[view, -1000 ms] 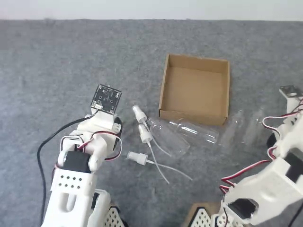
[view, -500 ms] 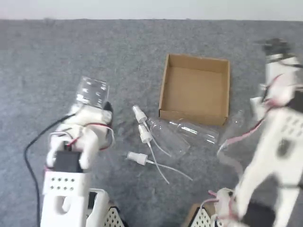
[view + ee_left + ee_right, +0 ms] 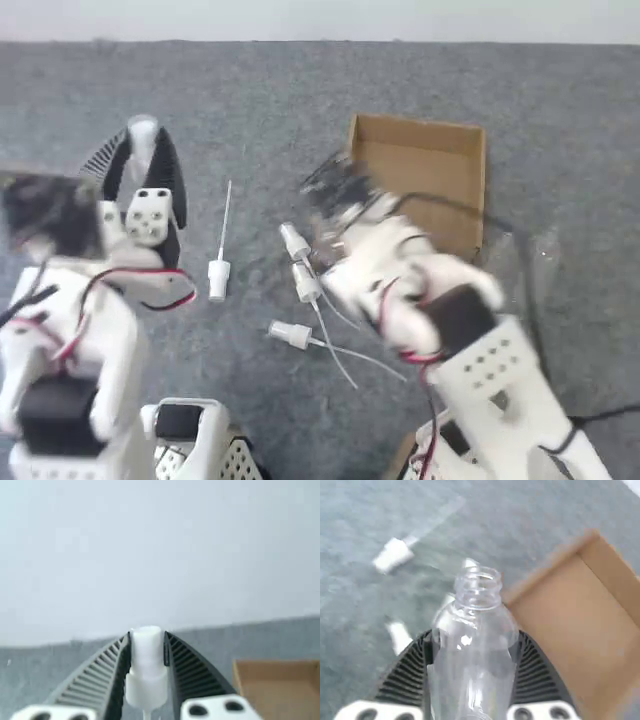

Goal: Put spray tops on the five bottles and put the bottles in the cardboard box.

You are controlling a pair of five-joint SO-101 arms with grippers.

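My left gripper (image 3: 142, 150) (image 3: 147, 637) is raised at the table's left, shut on a white spray top (image 3: 146, 667) (image 3: 143, 130) that stands upright between its fingers. My right gripper (image 3: 335, 192) (image 3: 474, 640) hangs over the table's middle, just left of the cardboard box (image 3: 420, 160) (image 3: 580, 610). It is shut on a clear bottle (image 3: 472, 622) with an open neck. A loose spray top (image 3: 218, 272) (image 3: 394, 560) lies between the arms. Three more spray tops (image 3: 300, 285) lie in front of the right arm.
Faint clear bottles (image 3: 525, 255) lie to the right of the box's front corner. The box is open and stands at the back right of the grey mat (image 3: 250, 110). The box's corner (image 3: 275, 685) sits off to one side of the left gripper.
The left arm has swung left and lifted, now with a spray top in its gripper. The right arm has crossed from the right edge to the middle, carrying a bottle.
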